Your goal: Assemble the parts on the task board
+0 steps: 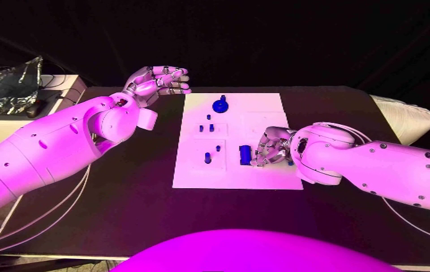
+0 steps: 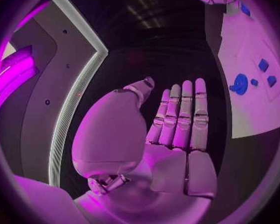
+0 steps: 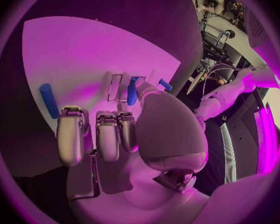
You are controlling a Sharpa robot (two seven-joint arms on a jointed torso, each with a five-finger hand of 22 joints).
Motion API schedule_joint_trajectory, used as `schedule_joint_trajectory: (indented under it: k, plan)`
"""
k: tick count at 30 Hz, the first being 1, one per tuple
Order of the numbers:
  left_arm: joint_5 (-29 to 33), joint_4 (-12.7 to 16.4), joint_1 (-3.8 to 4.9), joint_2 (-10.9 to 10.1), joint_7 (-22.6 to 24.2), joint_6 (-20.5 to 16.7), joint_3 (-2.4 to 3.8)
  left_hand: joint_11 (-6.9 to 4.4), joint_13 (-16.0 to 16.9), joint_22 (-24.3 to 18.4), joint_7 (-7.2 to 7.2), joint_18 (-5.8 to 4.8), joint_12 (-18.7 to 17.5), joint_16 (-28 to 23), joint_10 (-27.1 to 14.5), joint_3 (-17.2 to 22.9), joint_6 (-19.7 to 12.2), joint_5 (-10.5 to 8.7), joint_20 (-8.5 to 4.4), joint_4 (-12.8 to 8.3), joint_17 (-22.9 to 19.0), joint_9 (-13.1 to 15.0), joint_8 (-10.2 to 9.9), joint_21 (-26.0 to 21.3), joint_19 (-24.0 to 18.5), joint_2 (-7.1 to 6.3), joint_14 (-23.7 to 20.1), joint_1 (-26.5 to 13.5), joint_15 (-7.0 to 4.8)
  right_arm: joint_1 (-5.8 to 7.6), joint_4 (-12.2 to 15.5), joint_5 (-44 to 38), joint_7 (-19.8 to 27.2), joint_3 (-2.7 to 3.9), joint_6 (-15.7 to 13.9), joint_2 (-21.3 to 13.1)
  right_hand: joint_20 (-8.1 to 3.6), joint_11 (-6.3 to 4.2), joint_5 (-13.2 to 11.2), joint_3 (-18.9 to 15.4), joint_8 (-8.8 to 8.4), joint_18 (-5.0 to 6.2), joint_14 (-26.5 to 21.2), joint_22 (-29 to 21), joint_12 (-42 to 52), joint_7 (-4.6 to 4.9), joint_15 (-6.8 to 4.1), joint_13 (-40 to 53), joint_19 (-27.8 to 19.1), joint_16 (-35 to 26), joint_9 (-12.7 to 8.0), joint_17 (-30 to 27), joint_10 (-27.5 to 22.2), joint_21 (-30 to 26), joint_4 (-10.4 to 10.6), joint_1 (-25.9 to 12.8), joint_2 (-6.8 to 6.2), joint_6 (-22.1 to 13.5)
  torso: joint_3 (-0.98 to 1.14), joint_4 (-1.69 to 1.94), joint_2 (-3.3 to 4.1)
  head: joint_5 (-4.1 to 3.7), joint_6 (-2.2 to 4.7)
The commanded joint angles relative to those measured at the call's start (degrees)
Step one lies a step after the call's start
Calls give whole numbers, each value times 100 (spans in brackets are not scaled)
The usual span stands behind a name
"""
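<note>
The white task board (image 1: 269,176) lies in the middle of the black table. On it are a round blue part (image 1: 219,105), several small blue parts (image 1: 208,126) and a blue cylinder (image 1: 245,154) lying flat. My right hand (image 1: 271,148) hovers low over the board's right side with its fingers bent down, right beside the cylinder (image 3: 48,99). Its thumb tip is close to the cylinder; I cannot tell whether they touch. My left hand (image 1: 157,82) is raised off the board's far left corner, flat and empty (image 2: 177,119).
A pale box (image 1: 54,92) with crumpled foil (image 1: 20,79) on it stands at the table's far left. Cables (image 1: 54,204) trail along the left side. A white object (image 1: 403,117) sits at the right table edge.
</note>
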Motion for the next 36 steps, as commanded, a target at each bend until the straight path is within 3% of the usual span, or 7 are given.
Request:
schedule_joint_trajectory:
  k: [1,9,16,19,23,28,36]
  plan:
    - [35,13,0,3,41,93,3,15,6,-9,33,72,15,29,-18,-1,2,-20,0,29,9,-6,7,-34,41,6,-48,41,-6,-7,16,-81,3,-1,28,-8,-35,-15,10,5,9,-89,613,1219,13,-11,-32,1354,455,25,-9,1481,477,7,43,-25,-35,33,0,0,5,0,0]
    - [35,6,-1,8,43,100,2,11,13,-25,28,73,23,37,-19,-12,11,-20,1,51,22,-8,15,-53,53,13,-56,55,-8,-21,129,-38,92,1,-482,-170,-31,-6,54,0,-7,-90,613,1221,22,2,-25,1360,457,25,-23,1483,482,8,118,-99,-65,15,9,5,6,-2,0]
    - [37,-4,-4,8,42,107,2,11,13,-25,28,73,23,37,-19,-12,11,-20,1,51,22,-8,15,-53,53,13,-56,55,-8,54,385,580,482,63,-783,-583,23,102,92,-9,-237,-92,615,1225,35,134,59,1370,458,29,-126,1492,489,3,135,-196,-116,-256,3,-7,-3,-13,0]
    - [25,-4,-5,7,38,109,2,11,13,-25,28,73,23,37,-19,-12,11,-20,1,51,22,-8,15,-53,53,13,-56,55,-8,159,402,734,507,83,-591,-768,44,131,79,10,-306,-95,615,1230,40,165,84,1374,460,29,-156,1491,491,13,128,-195,-95,-313,1,-10,-3,-55,0]
    - [-11,8,-6,7,46,119,2,12,15,-28,29,73,24,38,-21,-18,9,-21,2,56,24,-9,14,-57,55,9,-58,55,-7,278,202,798,346,94,-37,-941,78,171,-5,73,-417,-93,610,1229,29,208,118,1368,457,19,-218,1468,485,-1,119,-154,-50,-353,-12,-21,-11,-108,0]
    - [-27,12,-6,14,60,128,1,12,15,-30,29,73,24,38,-23,-22,8,-21,2,59,25,-10,13,-59,55,6,-60,54,-7,330,-66,579,188,96,486,-1087,91,179,-59,98,-448,-100,612,1241,44,212,126,1377,463,23,-248,1477,493,36,103,-123,-42,-322,-18,-21,-20,-204,0]
    - [-32,12,-6,16,63,136,0,11,17,-33,28,73,27,39,-21,-28,5,-21,3,63,27,-12,13,-63,57,1,-62,54,-7,347,-211,88,48,76,901,-1237,99,153,-94,148,-465,-124,619,1288,164,179,116,1454,489,36,-298,1510,557,178,133,-158,14,-144,-12,-22,-9,-266,0]
